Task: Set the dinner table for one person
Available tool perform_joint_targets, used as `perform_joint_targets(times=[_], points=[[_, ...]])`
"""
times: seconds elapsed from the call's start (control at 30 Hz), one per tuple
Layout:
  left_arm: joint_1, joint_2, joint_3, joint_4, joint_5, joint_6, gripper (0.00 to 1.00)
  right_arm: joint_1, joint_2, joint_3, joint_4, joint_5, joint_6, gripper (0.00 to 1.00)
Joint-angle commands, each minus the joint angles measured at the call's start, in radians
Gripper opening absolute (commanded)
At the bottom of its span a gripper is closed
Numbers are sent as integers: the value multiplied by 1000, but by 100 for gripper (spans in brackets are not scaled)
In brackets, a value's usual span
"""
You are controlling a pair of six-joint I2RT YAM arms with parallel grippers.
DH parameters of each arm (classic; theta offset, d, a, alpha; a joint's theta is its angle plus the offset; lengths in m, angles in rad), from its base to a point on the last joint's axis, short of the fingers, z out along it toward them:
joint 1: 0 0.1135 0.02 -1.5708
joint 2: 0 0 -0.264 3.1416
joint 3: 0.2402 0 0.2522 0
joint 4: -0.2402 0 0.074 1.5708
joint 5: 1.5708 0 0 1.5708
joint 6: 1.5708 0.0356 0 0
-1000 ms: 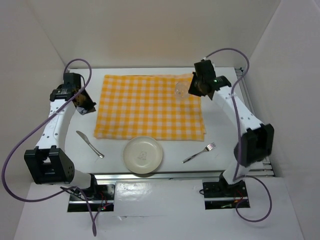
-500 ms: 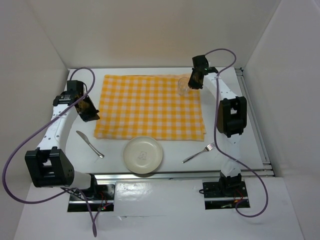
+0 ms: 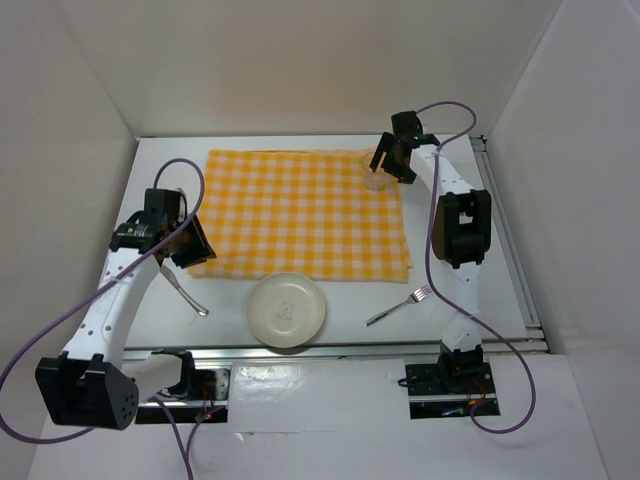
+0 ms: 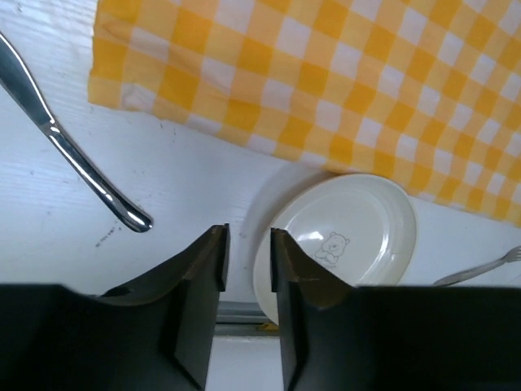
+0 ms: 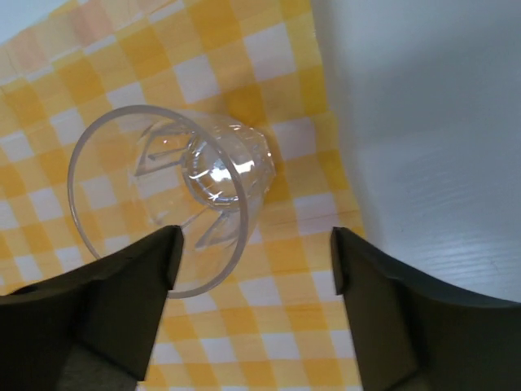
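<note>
Tableware lies half-arranged on the white dinner table, where a yellow checked cloth is spread across the middle. Only a clear glass stands on the cloth, upright at its far right corner. The plate sits just off the cloth's near edge. The knife lies on bare tabletop off the near left corner, and the fork lies off the near right corner.

The step in hand appears to be the glass. The right gripper hangs over it with its fingers spread wide, holding nothing. Whether the left-hand finger brushes the rim cannot be told from the wrist view.

The left gripper hovers beside the cloth's near left corner. Its fingers are parted only a narrow way and are empty, aimed at the bare strip between the knife's handle and the plate's rim.

The next move probably falls to the left arm. It needs to open wider, settle on either the plate's rim or the thin knife handle, and carry that piece onto the cloth. The plate belongs at the centre, the knife and fork on either side. The flat knife will likely need a careful pinch against the tabletop.
</note>
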Motion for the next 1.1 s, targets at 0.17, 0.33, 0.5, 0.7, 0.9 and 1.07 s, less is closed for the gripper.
perform_joint_targets(times=[0.17, 0.33, 0.5, 0.7, 0.9, 1.07], points=[[-130, -81, -107, -13, 34, -69, 62, -5, -123, 69, 29, -73, 16, 100], [-205, -101, -218, 19, 34, -224, 63, -5, -314, 5, 42, -41, -60, 100], [-309, -148, -336, 114, 45, -318, 66, -5, -589, -212, 81, -41, -79, 100], [-429, -70, -454, 261, 1, -382, 66, -14, -790, -431, 81, -72, -68, 100], [-475, 11, -463, 287, -95, -441, 54, -14, -888, -535, 49, -62, -68, 100], [-475, 57, -512, 358, -105, -458, 40, -14, -922, -568, 27, -72, -68, 100]])
